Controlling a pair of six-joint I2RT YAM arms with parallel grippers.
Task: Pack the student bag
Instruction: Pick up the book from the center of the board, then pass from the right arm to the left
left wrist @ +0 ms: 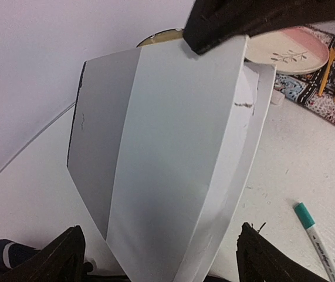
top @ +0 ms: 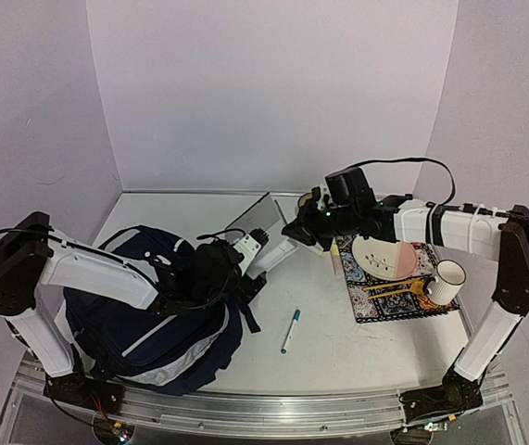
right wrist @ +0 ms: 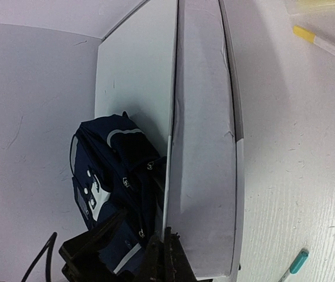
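The student bag (top: 144,324), dark navy with white stripes, lies at the near left with its opening facing right; it also shows in the right wrist view (right wrist: 108,176). A white and grey book (top: 262,234) slants between the two grippers, its lower end at the bag's opening. My right gripper (top: 303,225) is shut on the book's far edge (right wrist: 168,249). My left gripper (top: 232,278) is at the bag's opening, open wide, with the book's (left wrist: 173,153) lower end between its fingers (left wrist: 56,258) without touching them.
A teal pen (top: 290,331) lies on the table right of the bag. A patterned mat (top: 375,308) at the right holds a pink and white plate (top: 389,257), wooden spoons (top: 403,287) and a white mug (top: 447,281). White walls close the back and sides.
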